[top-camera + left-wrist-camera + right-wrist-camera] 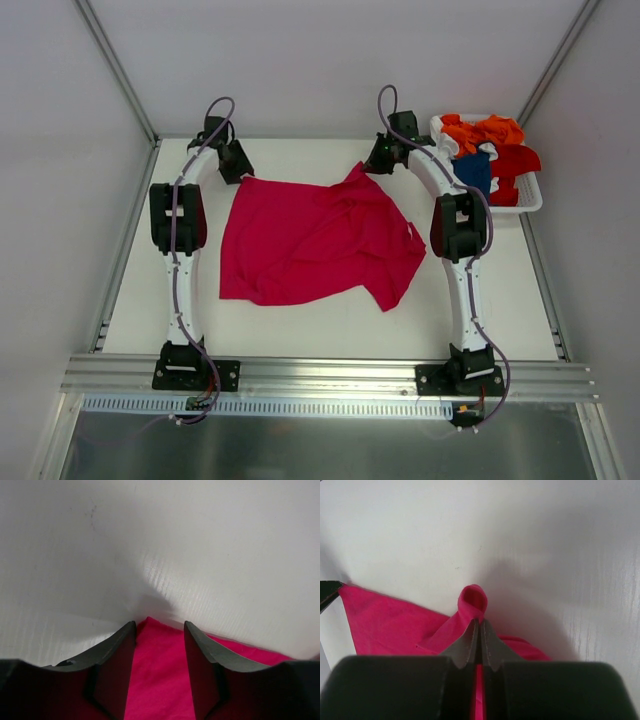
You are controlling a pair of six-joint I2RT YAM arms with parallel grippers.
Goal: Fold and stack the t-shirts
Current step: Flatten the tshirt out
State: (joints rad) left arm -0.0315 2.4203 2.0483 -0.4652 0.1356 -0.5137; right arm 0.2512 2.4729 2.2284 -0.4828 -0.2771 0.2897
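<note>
The soft crimson-pink cloth t-shirt [310,240] lies spread on the white tabletop [300,325] between the arms. The right end effector [479,622] is clenched on a pinched fold at its far edge. The left end effector [159,626] stands released, jaws apart, straddling the far-left corner.

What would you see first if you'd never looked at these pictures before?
The big crimson-pink t-shirt spread in the middle of the white table jumps out first. The right hand pinches a bunched bit of its far edge, while the left hand hangs open over its far left corner. At the far right, a white basket holds a heap of more bright shirts.
</note>
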